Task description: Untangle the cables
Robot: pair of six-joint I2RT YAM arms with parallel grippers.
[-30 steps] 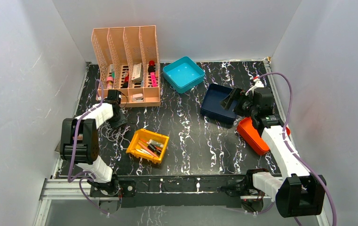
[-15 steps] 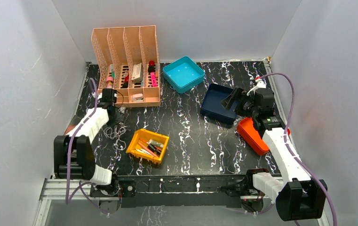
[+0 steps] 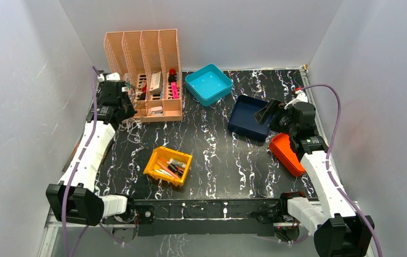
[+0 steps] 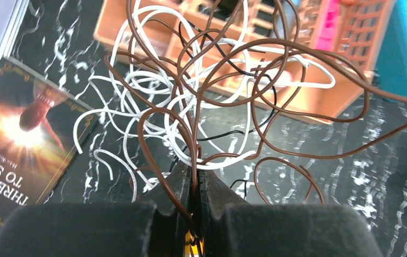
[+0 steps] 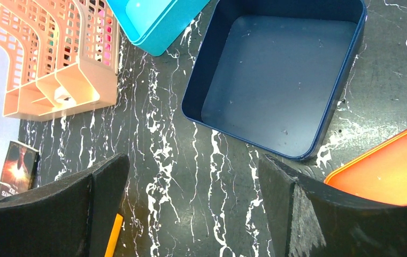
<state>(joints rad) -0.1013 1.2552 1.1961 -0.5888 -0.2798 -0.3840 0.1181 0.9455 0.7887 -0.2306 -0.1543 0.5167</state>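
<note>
Nearer by far, left gripper [image 4: 195, 186] pinches brown strands [image 4: 192, 152], cable tangle [image 4: 212, 101] fanning straight ahead; right gripper [image 5: 190, 179] agape, well apart.

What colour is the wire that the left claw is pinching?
Brown. The wire shows best in the left wrist view, pinched in the left gripper.

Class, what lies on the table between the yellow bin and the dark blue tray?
Nothing; the table between yellow bin and dark blue tray is bare, in the top view.
</note>
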